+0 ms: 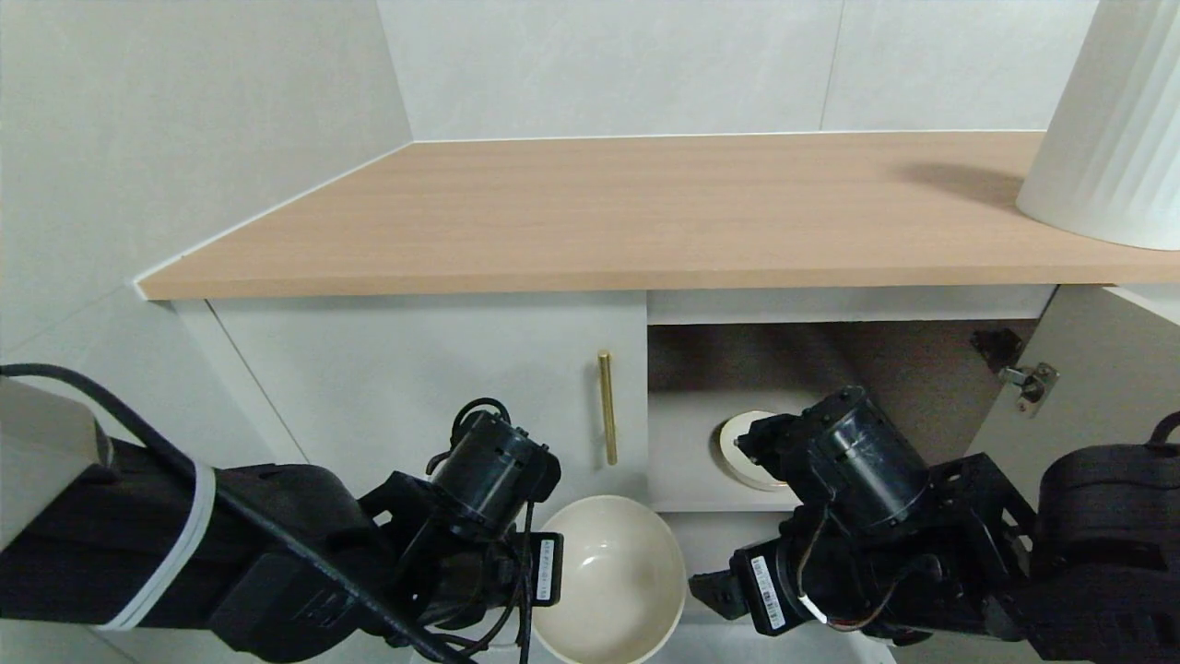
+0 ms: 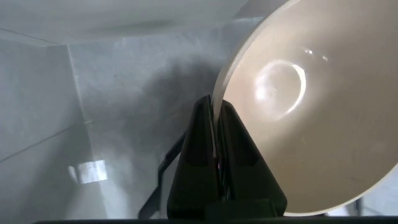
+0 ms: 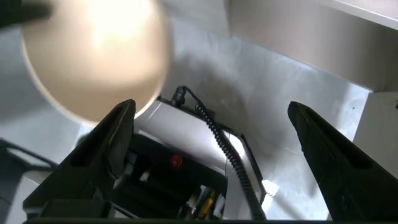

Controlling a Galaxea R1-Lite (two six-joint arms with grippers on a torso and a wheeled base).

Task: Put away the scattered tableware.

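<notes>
Down at the bottom centre of the head view, the cream bowl (image 1: 613,576) hangs in front of the cabinet (image 1: 433,387), its hollow facing the camera. The left gripper (image 1: 539,576) has it by the rim on the bowl's left edge. The left wrist view makes that clear: the two black fingers (image 2: 202,152) are pressed together on the thin rim of the bowl (image 2: 311,106), one outside the wall and one inside, and the rest of the bowl spreads away from them. The right gripper (image 1: 737,595) sits just to the right of the bowl in the lower part of the head view, close to it but not touching. From there its jaws are hard to read. The right wrist view settles it: the right gripper (image 3: 211,109) has its jaws spread wide with nothing between them, and the bowl (image 3: 93,56) is a pale blur off to one side, beyond one fingertip. Only the head view takes in the surroundings. The right-hand door (image 1: 1088,387) of the cabinet stands open, and a round white dish (image 1: 737,443) lies inside, partly hidden behind the right arm. A brass handle (image 1: 606,406) is on the closed door, the wooden countertop (image 1: 599,212) is above, and a ribbed white vessel (image 1: 1106,138) stands at the upper right.
</notes>
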